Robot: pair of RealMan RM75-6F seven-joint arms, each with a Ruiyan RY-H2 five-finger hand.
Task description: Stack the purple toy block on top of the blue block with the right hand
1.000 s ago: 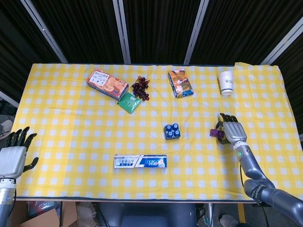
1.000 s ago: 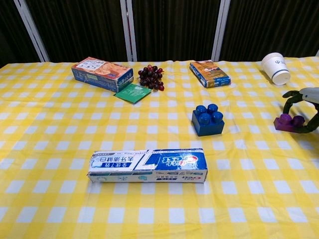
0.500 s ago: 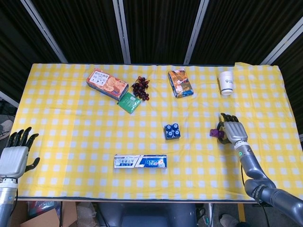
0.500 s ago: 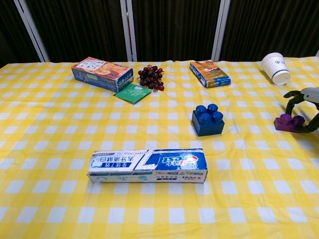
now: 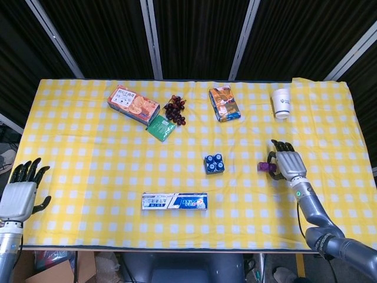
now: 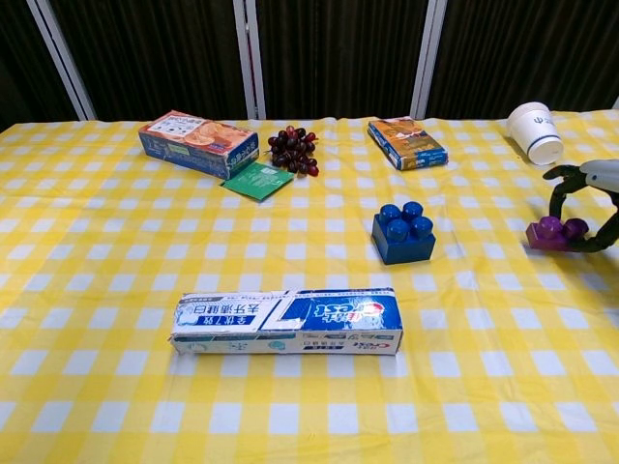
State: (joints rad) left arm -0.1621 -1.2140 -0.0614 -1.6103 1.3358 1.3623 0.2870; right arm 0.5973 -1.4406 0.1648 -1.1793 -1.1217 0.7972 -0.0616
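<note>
Right hand (image 6: 588,198), clamped on the purple block (image 6: 549,233), has lifted it slightly and moved toward the blue block (image 6: 403,233)

In the chest view the robot's grey right hand (image 6: 592,198) is cut off by the right edge, so only its dark curled fingers (image 6: 558,193) and a sliver of palm show. They hide the far side of the small purple studded toy block (image 6: 553,233). The left hand (image 5: 17,197) appears only in the head view, its forearm cropped at the bottom-left corner.
</note>
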